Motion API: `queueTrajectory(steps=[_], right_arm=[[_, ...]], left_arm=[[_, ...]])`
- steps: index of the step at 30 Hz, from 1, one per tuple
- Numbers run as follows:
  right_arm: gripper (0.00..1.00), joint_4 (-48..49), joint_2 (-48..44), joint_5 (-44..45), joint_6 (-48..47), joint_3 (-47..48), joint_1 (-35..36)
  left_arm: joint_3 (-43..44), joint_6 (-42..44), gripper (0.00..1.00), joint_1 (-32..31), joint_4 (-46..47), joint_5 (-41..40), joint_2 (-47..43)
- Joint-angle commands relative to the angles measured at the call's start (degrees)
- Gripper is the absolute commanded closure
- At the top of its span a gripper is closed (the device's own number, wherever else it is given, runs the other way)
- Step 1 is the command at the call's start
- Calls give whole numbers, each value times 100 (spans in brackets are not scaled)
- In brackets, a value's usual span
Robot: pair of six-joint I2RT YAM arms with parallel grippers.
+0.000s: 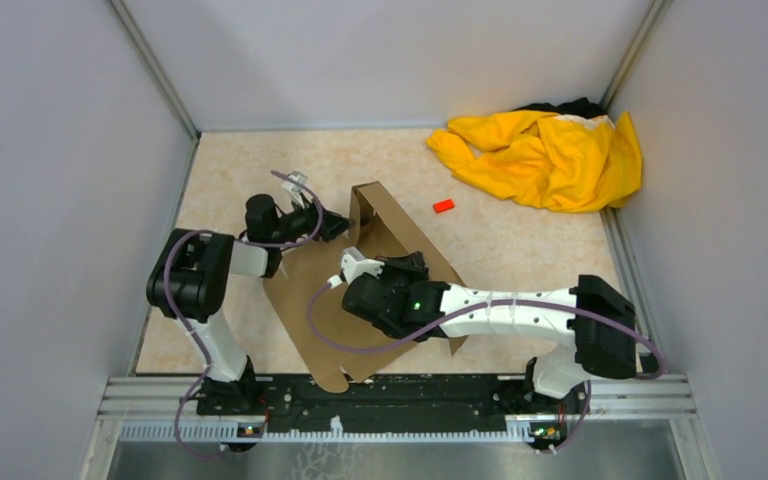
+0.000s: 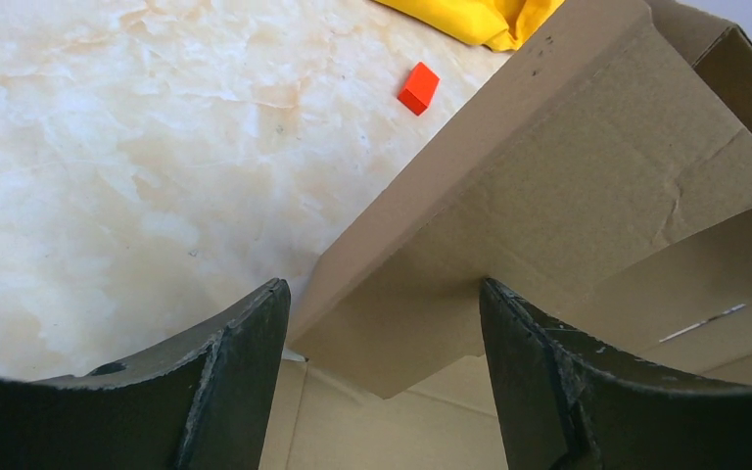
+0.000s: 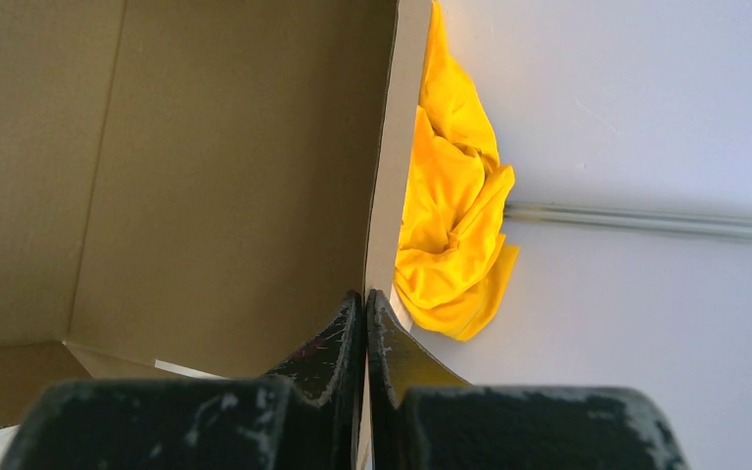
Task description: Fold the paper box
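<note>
Plain brown corrugated-cardboard paper box point(image 1: 305, 300), unprinted die-cut sheet, half folded: base flat on the beige marbled worktop point(image 1: 520, 250) between both arms, 1 wall raised upright, creases and a slit showing. Left hand point(image 2: 382, 294) spread apart, black fingers either side of a tilted flap's edge, not closed on it. Right hand point(image 3: 365, 313) pressed together, tips at the raised wall's edge. Crumpled yellow cloth point(image 1: 545, 155) far right; small red block point(image 1: 443, 205) near it.

Left jaws apart — right jaws together
</note>
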Motion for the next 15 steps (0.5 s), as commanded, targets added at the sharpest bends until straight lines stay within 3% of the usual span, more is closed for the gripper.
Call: queueTrajectory(steps=[1, 15], right_arm=[[100, 54, 44, -519, 114, 225, 116], [100, 87, 279, -467, 16, 343, 144]], left_arm=[[-131, 457, 22, -129, -161, -519, -240], [-601, 411, 22, -149, 332, -1128, -442]])
